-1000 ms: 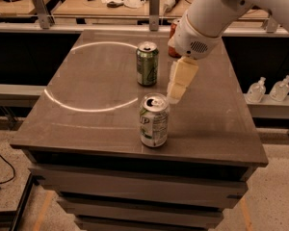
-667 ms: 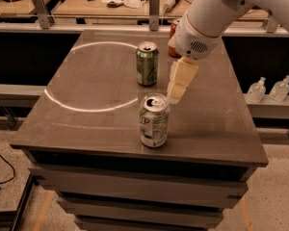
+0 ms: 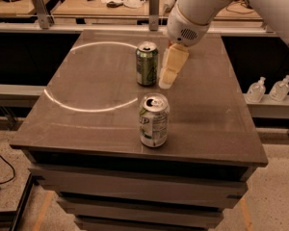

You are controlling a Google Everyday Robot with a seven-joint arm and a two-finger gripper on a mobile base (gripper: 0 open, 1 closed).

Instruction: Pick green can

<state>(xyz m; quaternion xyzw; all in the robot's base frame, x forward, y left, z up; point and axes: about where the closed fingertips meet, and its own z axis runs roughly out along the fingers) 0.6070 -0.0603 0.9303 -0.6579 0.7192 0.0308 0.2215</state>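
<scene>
The green can (image 3: pixel 147 64) stands upright on the grey table (image 3: pixel 86 90), back of the middle, with its silver top showing. My gripper (image 3: pixel 166 82) hangs from the white arm (image 3: pixel 195 11) just to the right of the green can, at about the height of the can's top and very near its side. I cannot tell whether it touches the can. It holds nothing that I can see.
A silver-white can with green lettering (image 3: pixel 154 120) stands upright nearer the table's front edge, in front of the gripper. A ring of light lies across the table's left half. Two small clear bottles (image 3: pixel 269 89) stand on a ledge to the right. Workbenches with clutter run along the back.
My gripper has moved back and to the left, away from the silver-white can and closer to the green can's right side. Both cans stand where they were.
</scene>
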